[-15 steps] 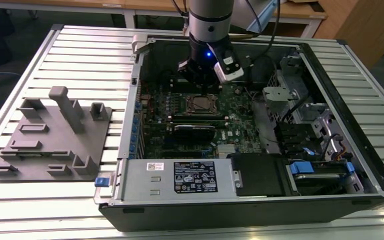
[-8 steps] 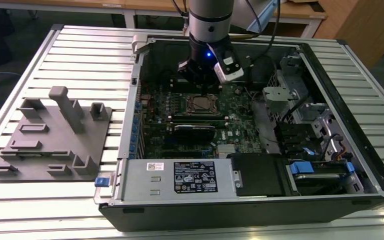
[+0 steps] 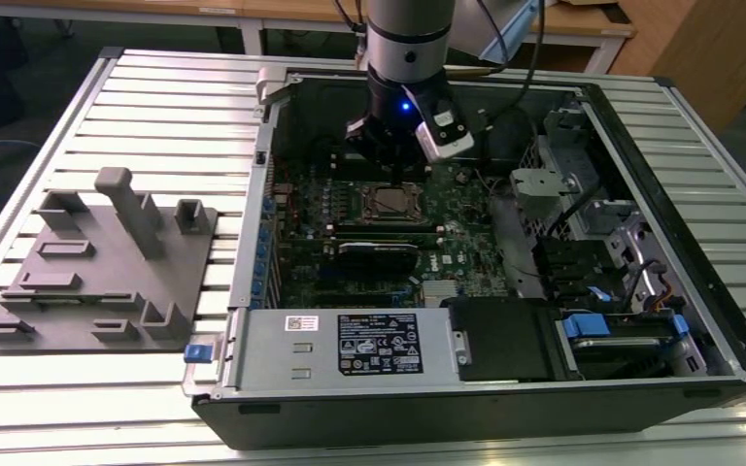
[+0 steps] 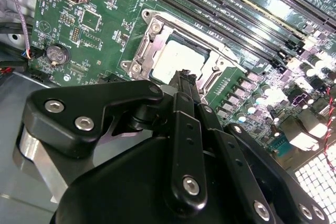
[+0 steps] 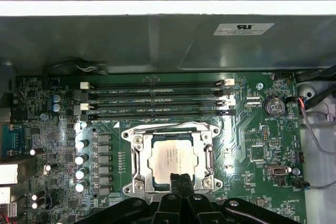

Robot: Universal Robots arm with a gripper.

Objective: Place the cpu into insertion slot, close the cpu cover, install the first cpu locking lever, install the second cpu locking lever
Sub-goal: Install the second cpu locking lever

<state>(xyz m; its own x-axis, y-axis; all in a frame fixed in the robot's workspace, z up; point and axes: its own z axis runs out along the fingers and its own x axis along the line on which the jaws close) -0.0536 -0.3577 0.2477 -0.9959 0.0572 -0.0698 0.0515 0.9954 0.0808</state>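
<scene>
The cpu (image 5: 170,157) is sitting flat in the insertion slot (image 5: 137,157), near the middle of the motherboard (image 3: 457,228) inside the open computer case (image 3: 684,175). In both wrist views the cpu cover (image 5: 169,129) is lying down around the chip, framing its silver top. I cannot tell whether either locking lever is hooked.

The gripper (image 5: 181,179) is hanging just over the socket edge, at about 6 o'clock of the chip in the first wrist view. Its fingers look pressed together, nothing between them.

Risks, as I judge them:
- Fingertips are riding very near the chip top, so a low or skewed pass could scrape it or shift the cover.
- If the cover is not fully seated, pushing a lever could bind it or load the socket pins unevenly.
- The thin lever wire is hard to catch; a slip could send the tip into the capacitors (image 5: 81,158) beside the socket, or toward the 4 memory slots (image 5: 157,98) at 12 o'clock of it.

Containers: the case is holding the motherboard, a silver labelled box (image 3: 347,345) along its near wall, and drive bays with blue tabs (image 3: 606,325) at the exterior view's right. The grey fixture tray (image 3: 88,262) is standing outside the case, at 9 o'clock of it in the exterior view; it is holding a thin memory stick.
</scene>
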